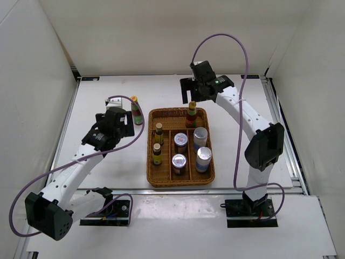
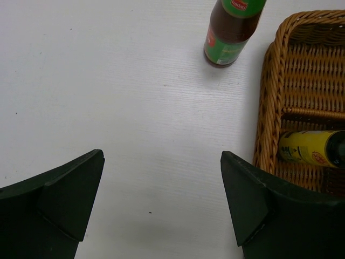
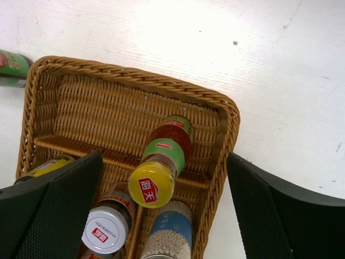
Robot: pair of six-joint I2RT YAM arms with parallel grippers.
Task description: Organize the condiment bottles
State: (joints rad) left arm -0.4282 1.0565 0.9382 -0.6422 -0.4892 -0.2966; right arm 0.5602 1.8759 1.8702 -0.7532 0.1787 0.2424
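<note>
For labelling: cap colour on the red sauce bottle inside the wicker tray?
Yellow cap, clearest in right wrist view.

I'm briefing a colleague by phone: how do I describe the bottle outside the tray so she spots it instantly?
Find the wicker tray in the middle of the white table. Just outside its far left corner stands a red sauce bottle with a yellow cap and green label. Its twin sits inside the tray; this one alone is on the table.

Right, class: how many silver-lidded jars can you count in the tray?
4, all in the tray: two jars in its middle compartment, two in its right one. None seems hidden.
</note>
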